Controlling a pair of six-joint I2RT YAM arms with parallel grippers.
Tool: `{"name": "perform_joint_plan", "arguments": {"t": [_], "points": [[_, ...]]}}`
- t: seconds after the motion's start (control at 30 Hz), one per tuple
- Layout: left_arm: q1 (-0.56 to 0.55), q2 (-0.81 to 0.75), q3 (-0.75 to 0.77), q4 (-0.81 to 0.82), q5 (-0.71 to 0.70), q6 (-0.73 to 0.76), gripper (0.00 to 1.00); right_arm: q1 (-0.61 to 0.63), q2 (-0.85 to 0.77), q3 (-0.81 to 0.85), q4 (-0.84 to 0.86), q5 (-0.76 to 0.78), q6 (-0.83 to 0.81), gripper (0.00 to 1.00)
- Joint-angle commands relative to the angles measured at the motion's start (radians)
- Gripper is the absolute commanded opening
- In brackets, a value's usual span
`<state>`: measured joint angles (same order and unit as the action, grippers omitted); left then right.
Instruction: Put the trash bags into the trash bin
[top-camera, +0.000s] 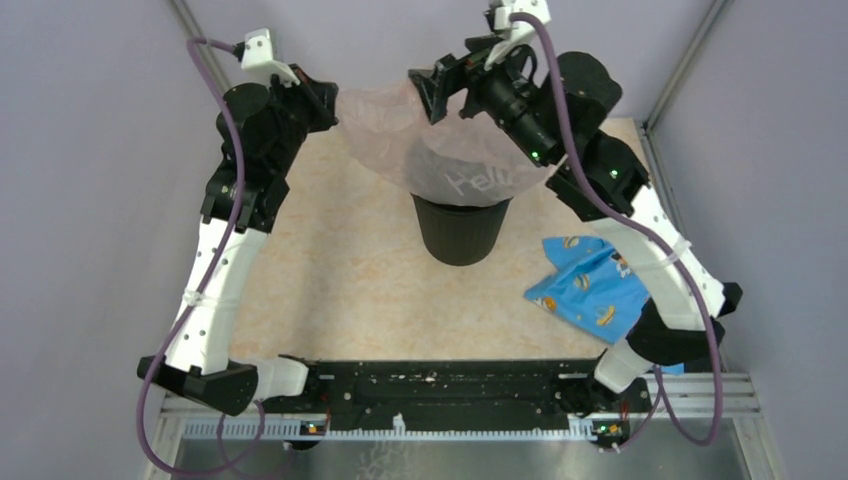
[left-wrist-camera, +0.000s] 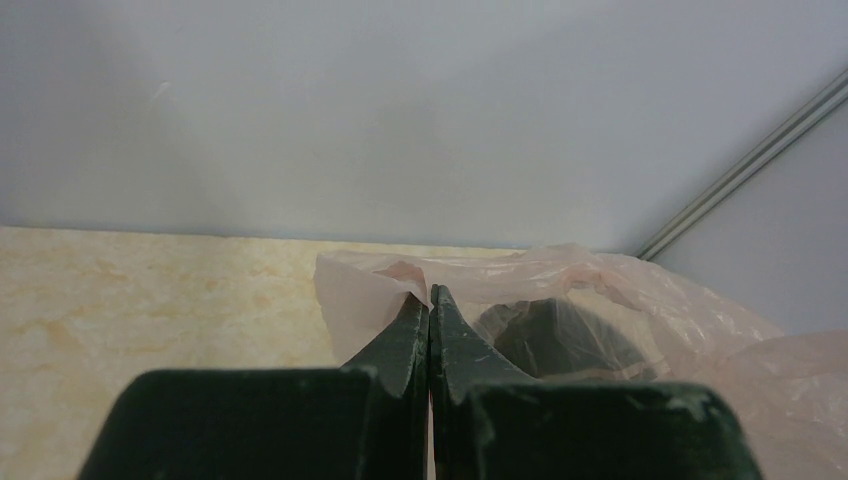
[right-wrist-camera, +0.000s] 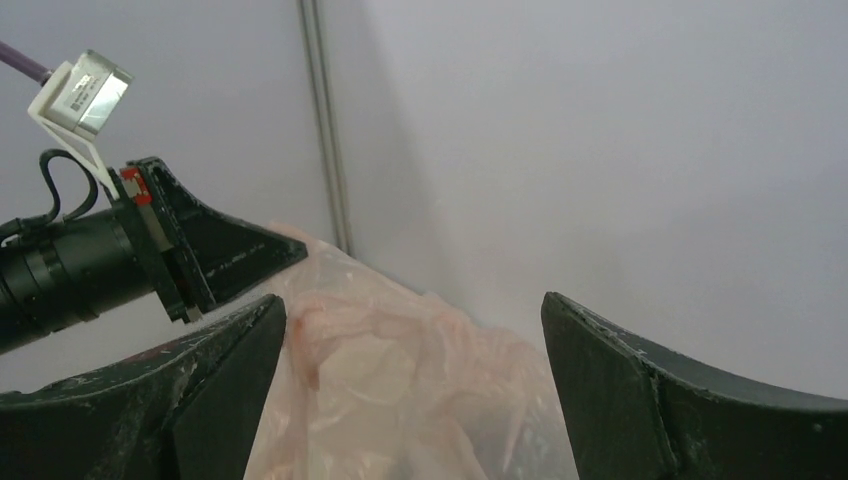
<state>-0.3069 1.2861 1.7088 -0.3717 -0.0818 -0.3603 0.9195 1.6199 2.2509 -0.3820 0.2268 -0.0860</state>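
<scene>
the left end effector (left-wrist-camera: 430, 297) is pinched shut on the edge of the pale-pink trash bag (top-camera: 400, 140), which drapes over the black trash bin (top-camera: 460, 232) on the surface (top-camera: 340, 280). white lettering (top-camera: 470, 183) on the film reads "hell". the right end effector (right-wrist-camera: 412, 303) gapes wide over the bag, gripping nothing.

Only readable bit is white lettering, looks like "Hell", on the pink trash bag (top-camera: 420, 150), just above centre frame. The rest of the word is cut off.
</scene>
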Motion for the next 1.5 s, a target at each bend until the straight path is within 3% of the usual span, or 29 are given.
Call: {"name": "perform_joint_plan", "arguments": {"t": [0.0,0.27,0.37,0.5,0.67,0.77,1.03,1.47], "points": [[0.006,-0.002,0.005,0.047,0.007,0.007,0.00,-0.002,-0.113,-0.029,-0.085,0.128,0.021,0.99],[0.008,0.005,-0.006,0.051,0.012,0.009,0.00,-0.046,-0.243,-0.142,-0.183,0.251,0.074,0.99],[0.008,0.006,-0.007,0.051,0.014,0.009,0.00,-0.142,-0.257,-0.156,-0.259,0.236,0.148,0.98],[0.008,0.007,-0.010,0.056,0.021,0.008,0.00,-0.370,-0.276,-0.222,-0.318,0.067,0.279,0.89],[0.009,0.007,-0.011,0.060,0.032,0.004,0.00,-0.504,-0.297,-0.351,-0.318,0.024,0.337,0.79],[0.009,0.008,-0.009,0.060,0.037,0.006,0.00,-0.579,-0.301,-0.430,-0.283,-0.041,0.369,0.67],[0.009,0.009,-0.008,0.058,0.059,0.004,0.00,-0.574,-0.221,-0.477,-0.271,-0.189,0.431,0.45],[0.009,0.034,0.031,0.031,0.137,0.030,0.00,-0.350,-0.077,-0.523,-0.244,-0.149,0.447,0.39]]}}
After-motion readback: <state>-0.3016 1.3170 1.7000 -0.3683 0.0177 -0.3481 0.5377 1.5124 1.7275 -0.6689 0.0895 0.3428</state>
